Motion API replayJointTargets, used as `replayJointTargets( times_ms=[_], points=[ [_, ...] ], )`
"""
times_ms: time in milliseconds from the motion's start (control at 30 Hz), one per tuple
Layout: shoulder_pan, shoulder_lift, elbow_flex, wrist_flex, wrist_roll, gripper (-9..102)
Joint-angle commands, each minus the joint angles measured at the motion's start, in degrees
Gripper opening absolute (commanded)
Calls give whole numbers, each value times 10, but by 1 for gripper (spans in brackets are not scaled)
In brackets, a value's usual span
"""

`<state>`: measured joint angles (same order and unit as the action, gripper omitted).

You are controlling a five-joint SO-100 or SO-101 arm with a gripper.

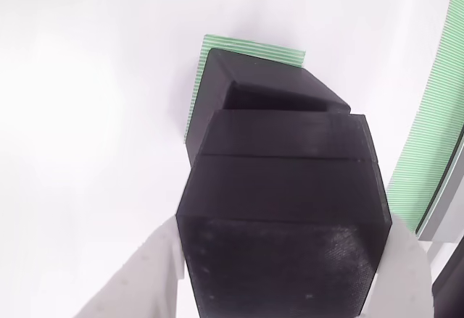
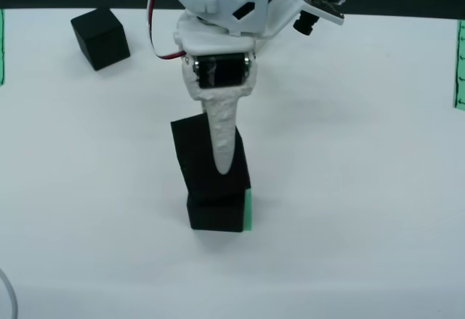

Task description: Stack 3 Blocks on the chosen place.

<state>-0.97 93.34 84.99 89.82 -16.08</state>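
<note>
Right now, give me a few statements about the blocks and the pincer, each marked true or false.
1. The pincer grips a block. True.
2. That block sits level. False: it is tilted.
3. A second block lies on the striped patch. True.
4. Three blocks are stacked. False: a third block sits apart, far back left in the front view.
5. The held block is white. False: black.

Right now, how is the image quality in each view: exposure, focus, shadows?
In the view that rides on the gripper, the white table is blown out and featureless, and the held block is close and soft. In the view from the front, lighting is even, shadows are faint under the bottom block, focus is slightly soft, and the spare block stays readable.
</note>
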Motion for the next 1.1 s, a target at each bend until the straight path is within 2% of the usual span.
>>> replayJointTargets(
  times_ms=[0, 267, 333, 367, 733, 1067],
  points=[
    [-8, -2, -31, 3, 9, 20],
    [-16, -2, -20, 4, 9, 21],
    [-15, -2, -18, 4, 9, 34],
    [-15, -2, -17, 4, 8, 36],
    [-3, 9, -4, 4, 1, 36],
    [49, 144, 28, 4, -59, 36]
  ],
)
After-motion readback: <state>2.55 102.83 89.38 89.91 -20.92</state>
